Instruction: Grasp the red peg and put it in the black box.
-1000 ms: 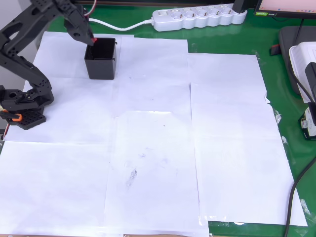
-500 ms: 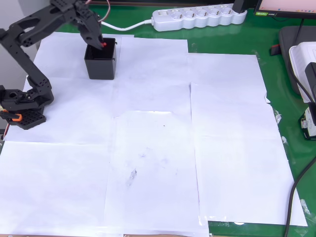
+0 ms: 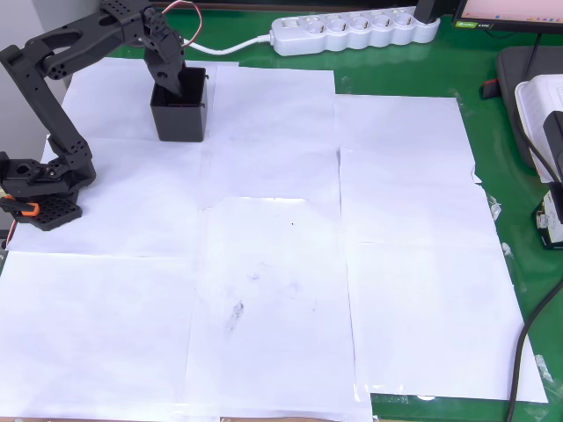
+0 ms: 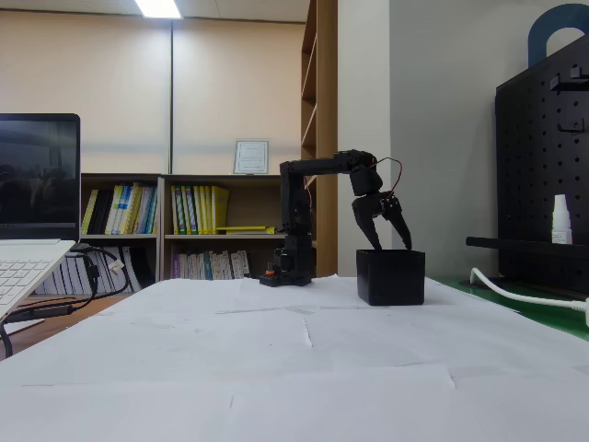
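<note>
1. Now the red peg shows nowhere: half a second ago, in the overhead view, it was a red dot at the fingertips above the box mouth, and a second ago it sat at the box's left rim. I judge it has dropped into the black box, though the dark hollow hides it and I cannot confirm that.
2. Over that same second the gripper has moved from the left rim to over the opening, and its tips now point down into the mouth of the box.
3. From the side, the gripper has its two fingers spread in a clear V with nothing between them, tips at the level of the rim of the black box. So it is parted and holds nothing I can see.
4. If the peg is indeed inside, the task looks all but done; what remains is lifting the arm away without knocking the thin walls.
5. The overhead view shows where the box stands: on the white paper sheets, at the far left corner, near the power strip.
6. The fixed view gives what the overhead cannot: the finger spread and their height against the rim. Neither view looks into the box.
</note>
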You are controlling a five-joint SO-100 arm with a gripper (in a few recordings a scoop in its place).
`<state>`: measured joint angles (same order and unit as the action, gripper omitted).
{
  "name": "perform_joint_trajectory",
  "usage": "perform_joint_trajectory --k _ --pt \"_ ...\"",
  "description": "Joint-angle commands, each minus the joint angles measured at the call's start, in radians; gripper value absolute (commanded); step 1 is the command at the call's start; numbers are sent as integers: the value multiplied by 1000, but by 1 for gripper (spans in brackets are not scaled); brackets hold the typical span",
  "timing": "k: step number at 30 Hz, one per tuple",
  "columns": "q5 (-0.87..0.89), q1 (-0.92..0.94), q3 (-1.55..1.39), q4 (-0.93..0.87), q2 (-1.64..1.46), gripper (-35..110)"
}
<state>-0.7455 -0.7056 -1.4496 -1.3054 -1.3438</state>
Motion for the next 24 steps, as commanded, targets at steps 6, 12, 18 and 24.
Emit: perform_joint_trajectory --k 6,12,18,24 --pt "12 28 -109 -51 20 0" --pt "-29 104 -382 -216 138 0" --pt "-121 183 -499 -219 281 0" --pt "-212 337 -360 -192 380 0"
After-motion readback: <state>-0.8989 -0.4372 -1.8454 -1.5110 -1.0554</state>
